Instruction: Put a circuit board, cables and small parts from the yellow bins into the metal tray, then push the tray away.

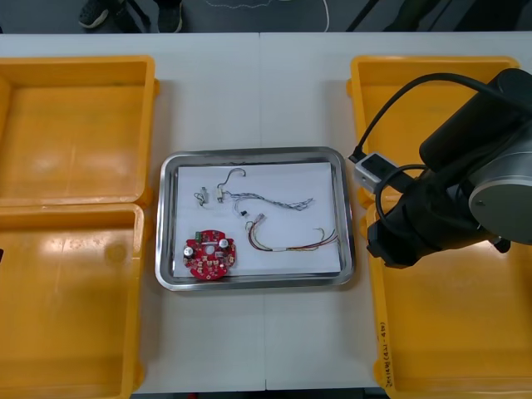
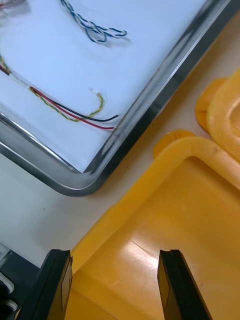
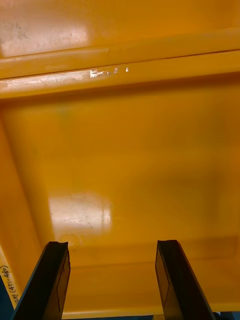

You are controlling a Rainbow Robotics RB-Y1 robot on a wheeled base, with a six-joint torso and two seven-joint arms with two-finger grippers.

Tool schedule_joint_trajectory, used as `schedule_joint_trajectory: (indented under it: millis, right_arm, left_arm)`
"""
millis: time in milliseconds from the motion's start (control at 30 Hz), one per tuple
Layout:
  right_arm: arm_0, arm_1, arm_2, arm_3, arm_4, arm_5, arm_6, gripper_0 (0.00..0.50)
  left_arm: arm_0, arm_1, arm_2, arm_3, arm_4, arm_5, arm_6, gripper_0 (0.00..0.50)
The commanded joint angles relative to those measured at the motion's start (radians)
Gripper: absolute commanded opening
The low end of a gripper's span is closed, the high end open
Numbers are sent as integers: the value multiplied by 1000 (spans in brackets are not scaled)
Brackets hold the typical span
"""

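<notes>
Worktop [image 1: 249, 357] of light colour takes most of the front view. Four yellow bins [image 1: 75, 133] stand on it, two at the left side of the frame and two at the right side.

Between them, in the middle of the frame, lies the metal tray [image 1: 166, 224], white inside with a shiny rim. The right arm [image 1: 465, 191] reaches in from the right middle of the frame, above the place where the two right bins meet.

The right claw [image 2: 114, 255] is open: its fingers stand apart with nothing between them. It hangs over the corner of the lower right bin [image 1: 449, 332], near the lower right corner of the tray but not touching it.

The left claw [image 3: 112, 245] is also open, fingers apart, above the bare floor of a yellow bin; which bin, I cannot tell.

Inside the tray, the round red circuit board [image 1: 210, 255] lies at the lower left. The red and yellow cable [image 1: 299, 243] runs along the lower right part, and its end is close to the tray corner. The blue and white cable [image 1: 278, 202] lies above it, near the middle. The small metal parts [image 1: 209, 196] sit at the upper left, just above the circuit board.
</notes>
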Motion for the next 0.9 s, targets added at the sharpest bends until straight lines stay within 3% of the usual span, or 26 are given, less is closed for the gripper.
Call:
schedule_joint_trajectory:
  millis: [33,200,533,667,900]
  right_arm:
    - [-80,4,84,-28,18,4,69,500]
    - [-137,36,186,-28,60,4,101,500]
    - [-206,96,328,7,98,4,164,500]
    - [-222,137,365,42,144,4,250,500]
    - [-252,201,400,125,161,-14,370,500]
  left_arm:
    - [20,-44,55,-20,2,6,8,500]
    - [20,-97,47,-22,-17,6,3,500]
    - [16,-97,42,-22,-24,6,-6,500]
    - [4,-99,42,-22,-34,-7,-7,500]
    - [2,-97,35,-22,-47,-19,-10,500]
